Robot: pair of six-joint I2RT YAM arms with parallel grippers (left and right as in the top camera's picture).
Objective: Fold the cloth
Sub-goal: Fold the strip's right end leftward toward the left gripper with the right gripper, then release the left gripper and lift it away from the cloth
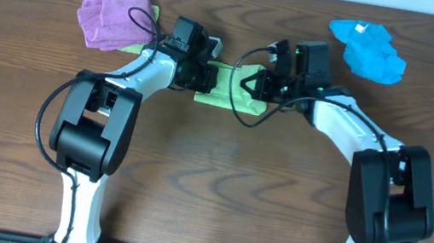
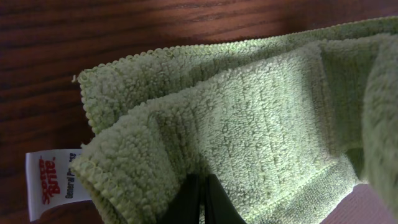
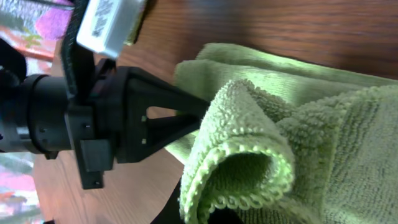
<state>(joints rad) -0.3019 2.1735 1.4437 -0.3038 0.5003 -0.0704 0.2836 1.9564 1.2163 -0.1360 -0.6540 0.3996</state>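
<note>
Cloth (image 2: 249, 124) fills both wrist views: lime-green terry, bunched in several layers, one rolled hem lifted right at the right wrist lens.

- Tabletop (image 1: 216, 182): dark wood, mostly bare.
- Left arm (image 1: 96, 121) and right arm (image 1: 379, 189) both reach to the middle of the far half, heads nearly facing each other.
- The cloth lies crumpled on the tabletop between them, partly under both heads. More green shows by the purple cloth (image 1: 115, 16); it's a separate piece.
- Purple cloth is far left, just beside the left wrist. Blue cloth (image 1: 367, 51) is far right, apart from the right arm.
- Left fingers (image 2: 191, 202): pressed together, with a thick fold of the cloth coming off them, so I read that as a pinch.
- Right fingers (image 1: 250, 83): closed. The tips are mostly hidden in the wrist view, but the raised loop of hem suggests they're pinching the cloth too.

Risks:
- The two sets of fingers are close, so pulling the cloth out flat could clip them together.
- Bunched terry means a pinch may hold only some layers; the rest would sag and the fold come out crooked.
- Left wrist could drag the purple cloth along.
- Loose cables over both wrists could snag.

Count: 2 arms, 4 cloths (2 green, 1 purple, 1 blue), 2 white tags: label (image 2: 53, 183) on the crumpled green one, tag (image 1: 367, 27) on the blue one.
</note>
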